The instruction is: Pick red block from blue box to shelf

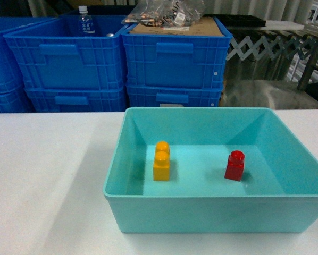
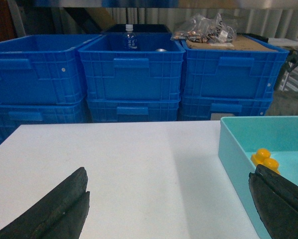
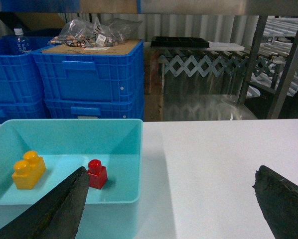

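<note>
Red block [image 1: 235, 165] upright on blue box [image 1: 217, 211] floor, at 3 o'clock from orange-yellow brick [image 1: 161, 161], apart. Left gripper [image 2: 169, 209] spread over white table [image 1: 47, 175]; right gripper [image 3: 171, 209] spread too, nothing held.

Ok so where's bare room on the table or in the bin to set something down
The white table lies bare left of the blue box, up to the dark blue crates, and also to its right. Inside, floor is free between the orange brick and the red block.
</note>
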